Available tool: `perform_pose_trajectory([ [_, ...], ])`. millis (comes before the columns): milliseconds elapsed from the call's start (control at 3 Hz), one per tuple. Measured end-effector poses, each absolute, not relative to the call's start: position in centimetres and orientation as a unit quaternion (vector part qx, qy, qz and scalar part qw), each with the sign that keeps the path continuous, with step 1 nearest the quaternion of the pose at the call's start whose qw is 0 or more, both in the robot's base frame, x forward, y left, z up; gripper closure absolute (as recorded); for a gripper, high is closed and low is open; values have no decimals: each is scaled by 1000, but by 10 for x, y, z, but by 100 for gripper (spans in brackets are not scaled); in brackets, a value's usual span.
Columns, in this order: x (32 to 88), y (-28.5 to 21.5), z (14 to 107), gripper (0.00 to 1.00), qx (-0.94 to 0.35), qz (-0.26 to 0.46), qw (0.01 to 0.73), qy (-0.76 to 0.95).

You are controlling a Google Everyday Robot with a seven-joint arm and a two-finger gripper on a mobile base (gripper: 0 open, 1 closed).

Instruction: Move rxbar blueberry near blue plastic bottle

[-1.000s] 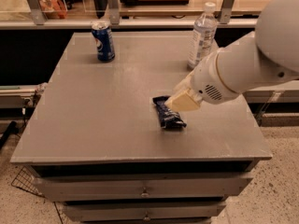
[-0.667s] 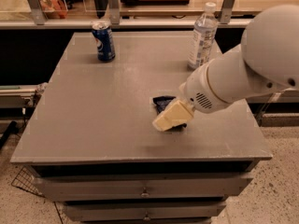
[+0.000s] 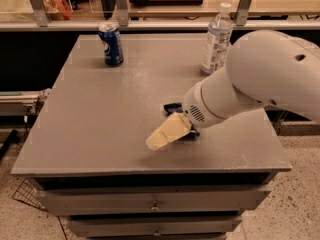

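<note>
Rxbar blueberry point(image 3: 173, 105): only a dark navy sliver shows, flat on the table, centre-right, poking out from behind the wrist of the arm point(image 3: 260, 79). A 2nd dark bit shows just under the wrist. Rest of the wrapper is hidden & no lettering is readable.

Blue plastic bottle point(image 3: 216, 40): upright at back-right of the table, white cap, clear body, pale label. Label print is too small to read. It stands well apart from the bar, w/ the arm's bulk between them.

Soda can point(image 3: 111, 45): blue, upright, back-left, w/ a round red/white logo on its side. Wording can't be made out. Well apart from both bar & bottle.

Gripper point(image 3: 163, 133): cream-coloured, low over the bar & pointing down-left, tip at or near the tabletop. Open or closed: can't tell from this angle, but it's not holding the bar.

The big white arm comes in from the right edge & covers most of the table's right-mid area.

Table point(image 3: 100, 119): flat grey top, plain, w/ drawers point(image 3: 155, 203) under the front edge, each w/ a small pull.

Room: a rail w/ metal posts point(image 3: 121, 4) runs behind the table, w/ an orange item point(image 3: 52, 3) top-left behind it. Speckled floor point(image 3: 300, 199) at right, wire basket point(image 3: 26, 195) at lower left.
</note>
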State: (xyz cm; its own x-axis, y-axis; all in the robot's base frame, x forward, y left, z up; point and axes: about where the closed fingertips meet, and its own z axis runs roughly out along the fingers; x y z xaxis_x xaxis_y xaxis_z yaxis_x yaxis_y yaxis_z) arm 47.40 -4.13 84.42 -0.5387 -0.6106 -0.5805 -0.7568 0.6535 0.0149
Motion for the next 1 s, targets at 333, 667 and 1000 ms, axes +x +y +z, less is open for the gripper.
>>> perform_pose_trajectory([
  [333,486,-44,831,26,-366,121,266,884],
  [667,490,-45,827,48,-354,118,268,888],
  [1000,493,-47,828,73,-349,114,274,889],
])
